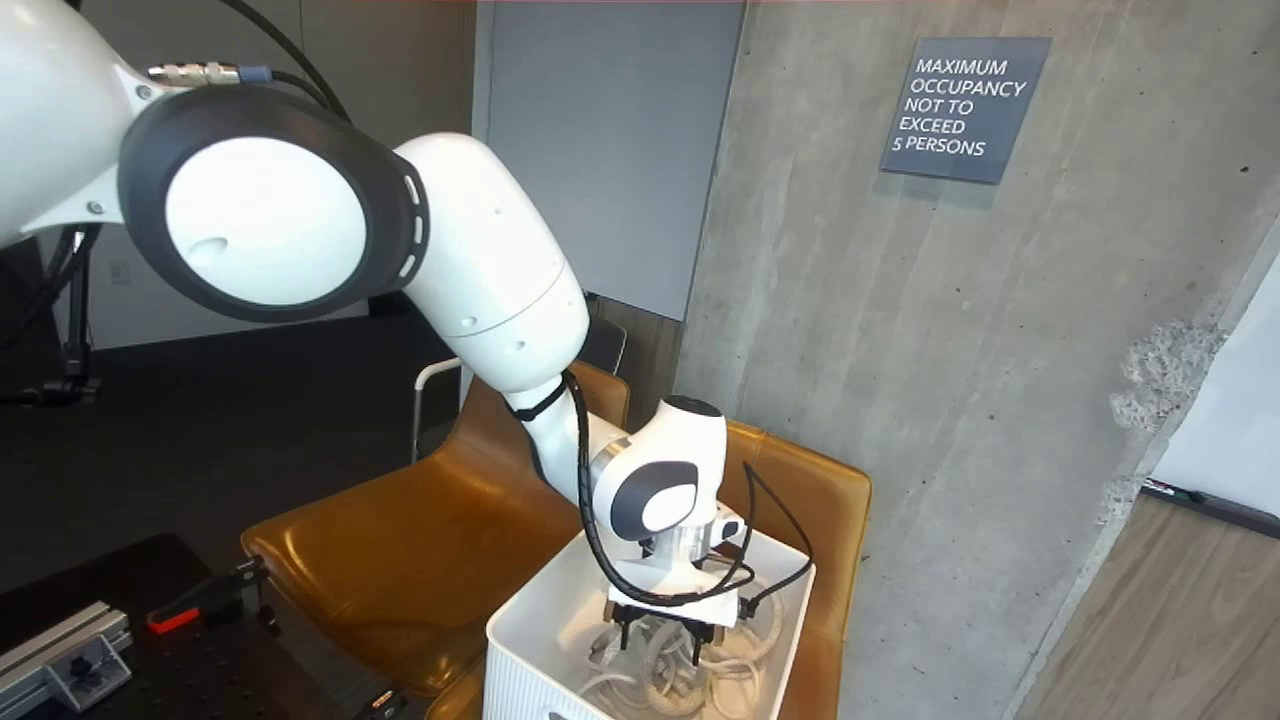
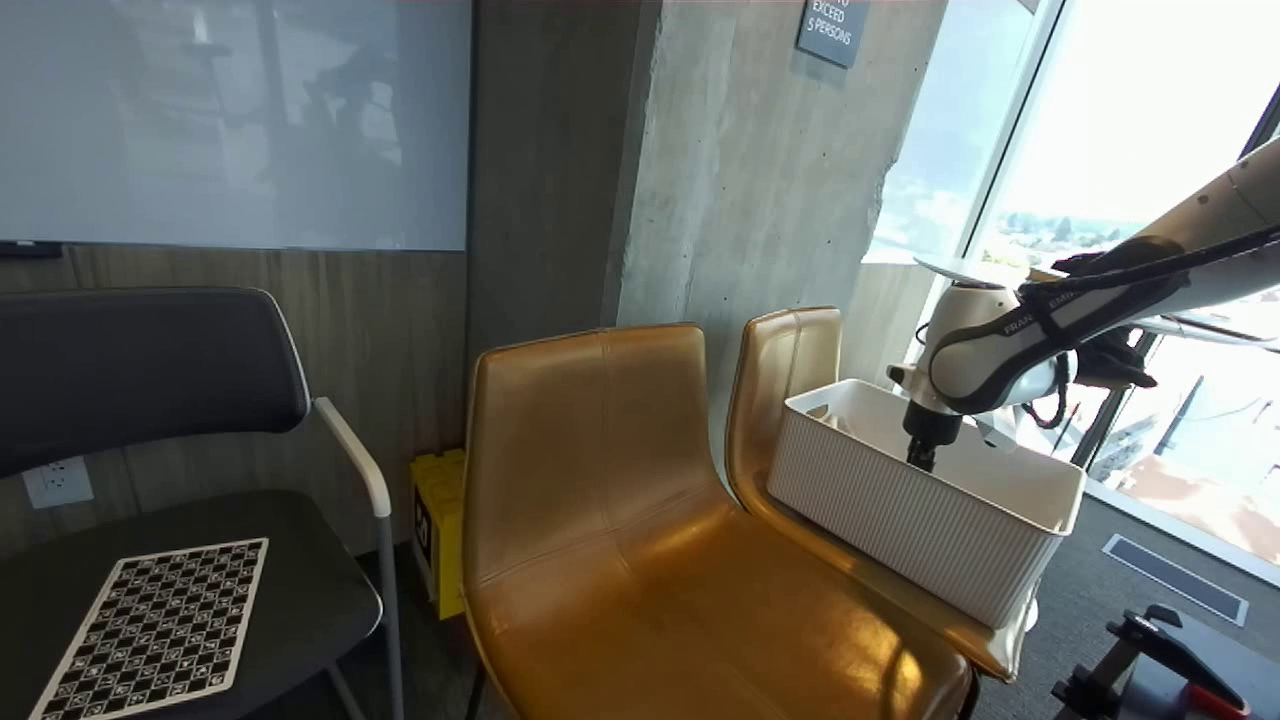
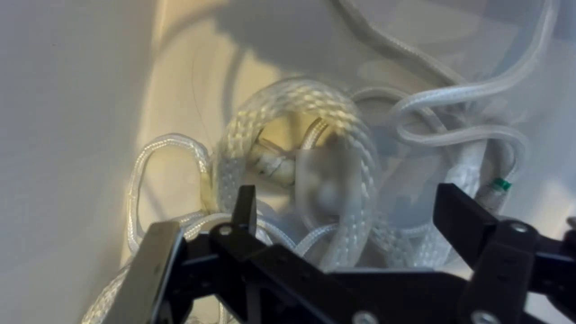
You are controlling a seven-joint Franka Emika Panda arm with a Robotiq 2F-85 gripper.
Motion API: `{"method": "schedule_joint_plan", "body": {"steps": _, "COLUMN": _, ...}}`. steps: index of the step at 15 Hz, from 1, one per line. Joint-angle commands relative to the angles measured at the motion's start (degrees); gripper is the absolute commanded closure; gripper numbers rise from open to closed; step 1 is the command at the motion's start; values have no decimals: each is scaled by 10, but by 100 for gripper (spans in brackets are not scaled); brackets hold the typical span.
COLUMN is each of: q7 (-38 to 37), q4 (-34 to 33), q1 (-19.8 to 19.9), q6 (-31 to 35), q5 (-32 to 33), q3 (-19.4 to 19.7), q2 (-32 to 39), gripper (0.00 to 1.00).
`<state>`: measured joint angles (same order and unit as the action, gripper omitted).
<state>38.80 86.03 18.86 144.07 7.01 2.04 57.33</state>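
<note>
A Robotiq gripper [image 3: 346,202] hangs, fingers spread and empty, inside a ribbed white bin [image 2: 900,520] on a tan leather-look chair [image 2: 785,355], where the wrist view shows a thick braided rope [image 3: 310,96] arching beyond the fingertips, one leg crossing their gap square to the closing line.

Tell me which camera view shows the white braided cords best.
The wrist view: it shows the white braided cords close up, their weave clear. In an exterior view, the cords look small, partly behind the gripper; in an exterior view, the bin's wall hides most, perhaps all.
</note>
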Motion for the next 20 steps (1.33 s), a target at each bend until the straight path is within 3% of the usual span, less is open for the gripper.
{"method": "schedule_joint_plan", "body": {"steps": 1, "q7": 6, "q4": -79, "q1": 5, "q6": -16, "q5": 7, "q3": -5, "q2": 68, "gripper": 0}}
{"method": "schedule_joint_plan", "body": {"steps": 5, "q7": 8, "q4": -136, "q1": -2, "q6": -29, "q5": 8, "q3": -10, "q2": 122, "gripper": 0}}
{"method": "schedule_joint_plan", "body": {"steps": 6, "q7": 7, "q4": -143, "q1": -4, "q6": -34, "q5": 9, "q3": -8, "q2": 126, "gripper": 25}}
{"method": "schedule_joint_plan", "body": {"steps": 7, "q7": 8, "q4": -151, "q1": -4, "q6": -39, "q5": 9, "q3": -8, "q2": 131, "gripper": 26}}
{"method": "schedule_joint_plan", "body": {"steps": 15, "q7": 2, "q4": -163, "q1": -1, "q6": -54, "q5": 9, "q3": -2, "q2": 127, "gripper": 88}}
{"method": "schedule_joint_plan", "body": {"steps": 17, "q7": -1, "q4": -149, "q1": -4, "q6": -49, "q5": 10, "q3": -1, "q2": 118, "gripper": 99}}
{"method": "schedule_joint_plan", "body": {"steps": 20, "q7": -10, "q4": -126, "q1": -8, "q6": -52, "q5": 8, "q3": 0, "q2": 97, "gripper": 100}}
